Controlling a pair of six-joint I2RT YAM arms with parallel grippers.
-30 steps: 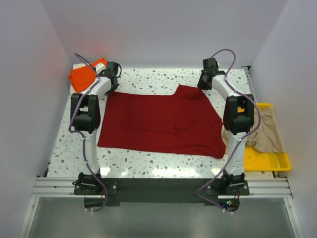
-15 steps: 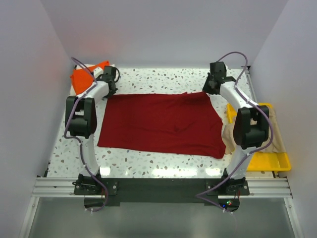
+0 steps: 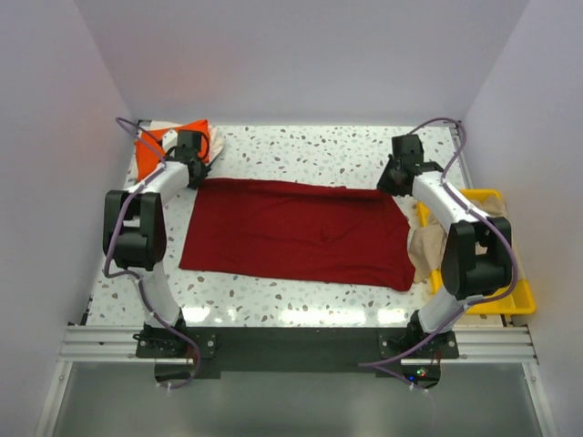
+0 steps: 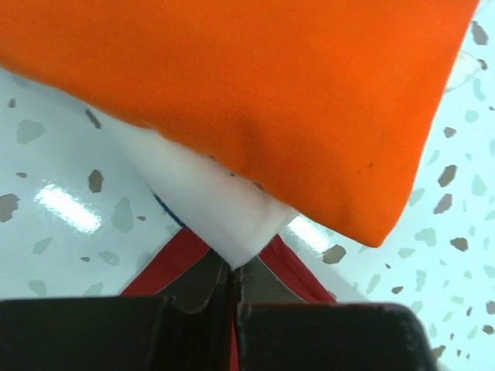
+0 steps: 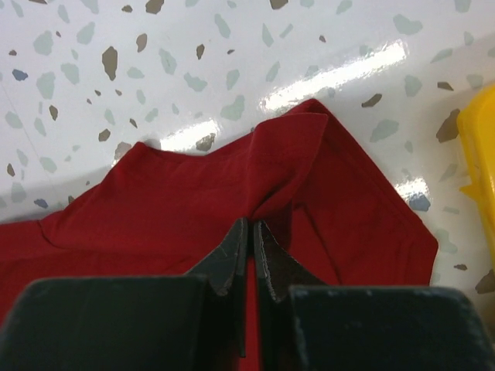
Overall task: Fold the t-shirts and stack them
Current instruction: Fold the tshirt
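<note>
Both of your end effectors are clenched on the dark red t-shirt (image 3: 296, 232), which lies spread across the middle of the bench (image 3: 301, 150). The left end effector (image 4: 232, 272) pinches the corner at the upper left of the overhead frame. The right end effector (image 5: 249, 232) grips a bunched pucker at the upper right corner.

Watch the left side. In the wrist view its jaws sit right against the tip of the whitish t-shirt (image 4: 209, 201) under the orange t-shirt (image 4: 255, 93). A lift or pull from here could snag that cloth and drag the stack apart.

On the right, the grip holds only a small gather, so it may slip and leave the fold crooked. The red hem also lies just beside the beige-tan t-shirt (image 3: 426, 250) spilling from the yellow tray (image 3: 483, 296), so a low sweep could catch it.
</note>
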